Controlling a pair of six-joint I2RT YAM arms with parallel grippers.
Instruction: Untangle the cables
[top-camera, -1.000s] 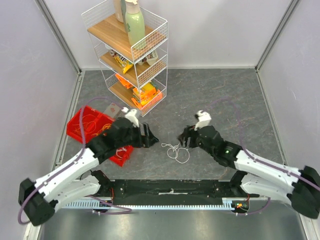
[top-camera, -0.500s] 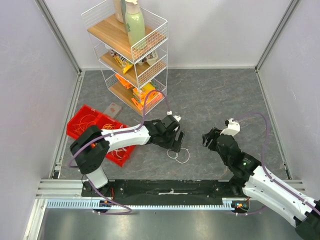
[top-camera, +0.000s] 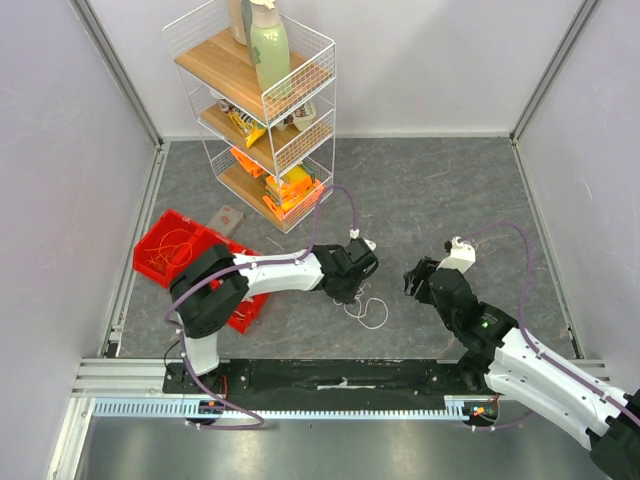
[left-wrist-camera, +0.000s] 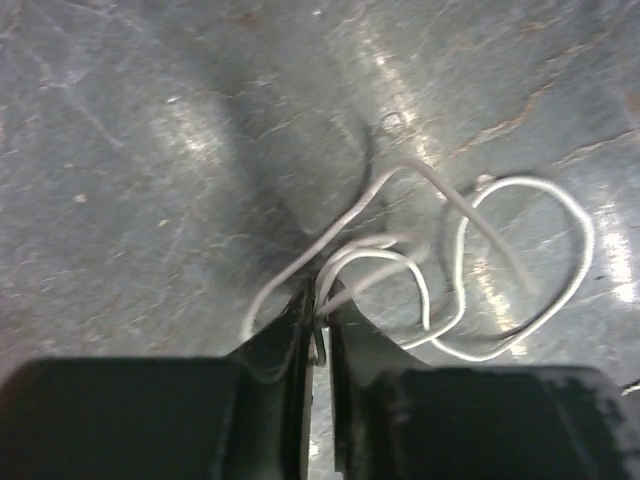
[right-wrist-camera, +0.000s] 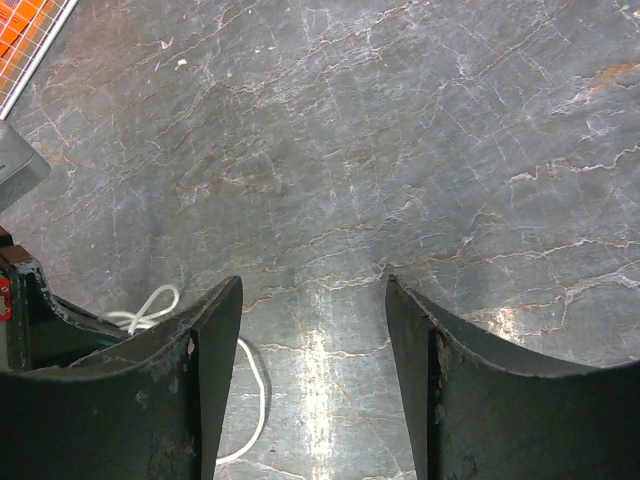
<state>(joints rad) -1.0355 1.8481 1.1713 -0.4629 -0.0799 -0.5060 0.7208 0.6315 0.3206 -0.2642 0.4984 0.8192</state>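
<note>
A strand of the white cable (left-wrist-camera: 385, 254) is pinched between the fingers (left-wrist-camera: 285, 340) of the left gripper (left-wrist-camera: 318, 300), which are pressed almost together on it, right down at the table (top-camera: 430, 190). The rest of the cable is seen lying in loose loops on the grey, veined surface just beyond the fingertips; whether it is one wire or more cannot be told. From above, the left gripper (top-camera: 352, 290) is found near the middle of the table, with the cable (top-camera: 362, 305) just on its near right side.

The right gripper (right-wrist-camera: 312, 285) is held spread, with only bare table seen between its jaws. In its wrist view a loop of the cable (right-wrist-camera: 150, 298) is seen low on the left, apart from the fingers. From above, the right gripper (top-camera: 415, 280) is seen near the cable but clear of it.

Orange cables (top-camera: 178, 245) are seen in a red bin (top-camera: 150, 262) at the left. Behind it a wire shelf (top-camera: 318, 60) is loaded with a green bottle (top-camera: 268, 50) and orange packets (top-camera: 290, 188); their print is too small to be read.
</note>
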